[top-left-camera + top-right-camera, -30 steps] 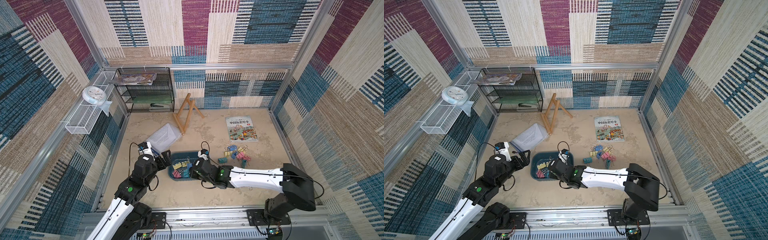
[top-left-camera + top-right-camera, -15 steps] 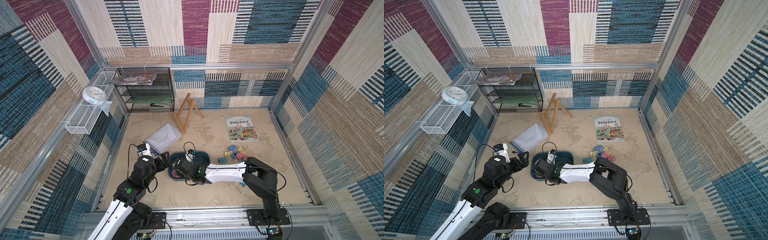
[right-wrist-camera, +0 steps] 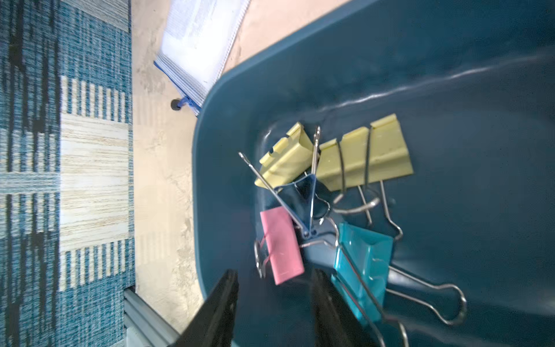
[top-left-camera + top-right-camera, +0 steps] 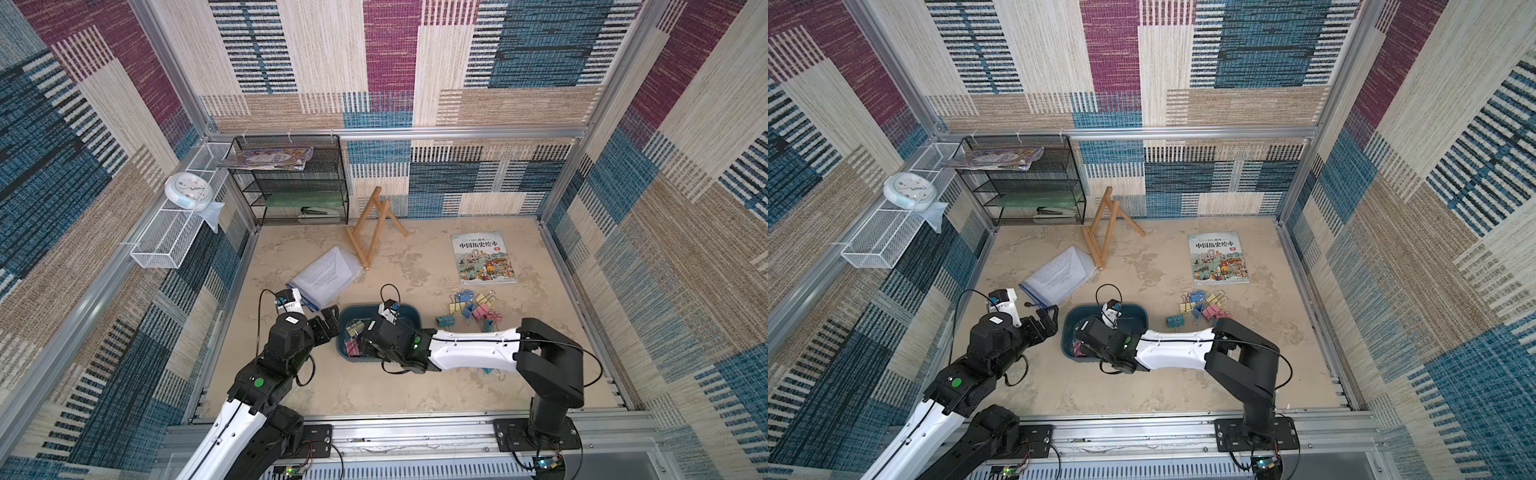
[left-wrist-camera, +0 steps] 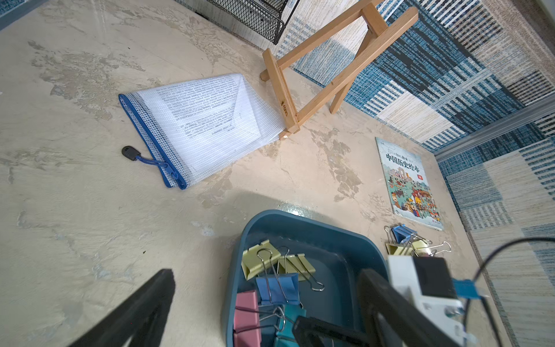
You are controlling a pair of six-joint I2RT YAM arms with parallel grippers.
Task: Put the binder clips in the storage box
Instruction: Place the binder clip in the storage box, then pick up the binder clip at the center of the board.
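The dark teal storage box (image 4: 409, 309) (image 4: 1136, 311) sits at the front middle of the table. Several binder clips lie in its left end: yellow (image 3: 365, 159), blue (image 5: 277, 288), pink (image 3: 280, 245) and teal (image 3: 363, 264). More binder clips (image 4: 473, 307) (image 4: 1204, 307) lie loose on the table to the box's right. My right gripper (image 3: 273, 279) hangs over the box's left end, open, with the blurred pink clip just beyond its fingertips and touching neither. Just left of the box, my left gripper (image 4: 328, 318) (image 5: 265, 279) is open wide and empty.
A mesh zip pouch (image 4: 324, 274) with papers lies behind the box, by a wooden easel (image 4: 370, 228). A picture book (image 4: 484, 257) lies at the back right. A black wire rack (image 4: 291, 183) stands at the back left, and a white basket (image 4: 166, 237) with a clock (image 4: 187, 191) is on the left wall.
My right gripper has moved left across the box to its left end and its jaws have opened. The left arm has stayed put.
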